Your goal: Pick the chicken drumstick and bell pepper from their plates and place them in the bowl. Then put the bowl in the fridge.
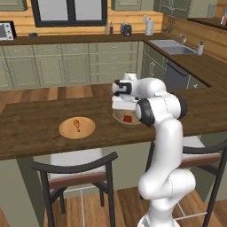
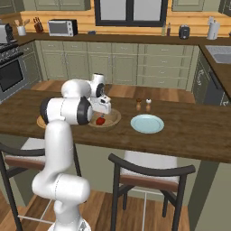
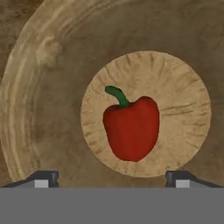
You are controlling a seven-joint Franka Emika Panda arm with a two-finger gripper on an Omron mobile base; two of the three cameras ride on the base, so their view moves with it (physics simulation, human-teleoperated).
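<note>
**Gripper Open Over the Red Pepper in the Bowl**

Gripper (image 3: 113, 178) fingers stand far apart at the bottom of the hand view, with nothing between them. It is let go and holds nothing. It points straight down into the bowl (image 3: 39, 87).

Right under it lies the bell pepper (image 3: 131, 127). It is shiny and red, round and fat, with a little curved green stem on top. It rests on the light, flat bottom of the bowl, close to the middle, a bit toward one side. The fingertips are not touching it.

The bowl is brown wood with a thick, pale rim and darker sloping walls. It sits on the long dark wooden counter (image 1: 26, 128).

From the left base view, the gripper (image 1: 125, 107) hangs just above the bowl (image 1: 119, 117), and the bell pepper (image 1: 127, 118) peeks out as a small red spot inside.

To the side, well apart from the bowl, sits a flat round wooden plate (image 1: 66, 130). The chicken drumstick (image 1: 77, 125) lies on it. It is tiny and golden-orange, fat at one end and thin at the other.

In the right base view, a pale teal plate (image 2: 147, 123) sits on the other side of the bowl (image 2: 113, 119). Two small shakers (image 2: 143, 105) stand just behind that plate.
</note>
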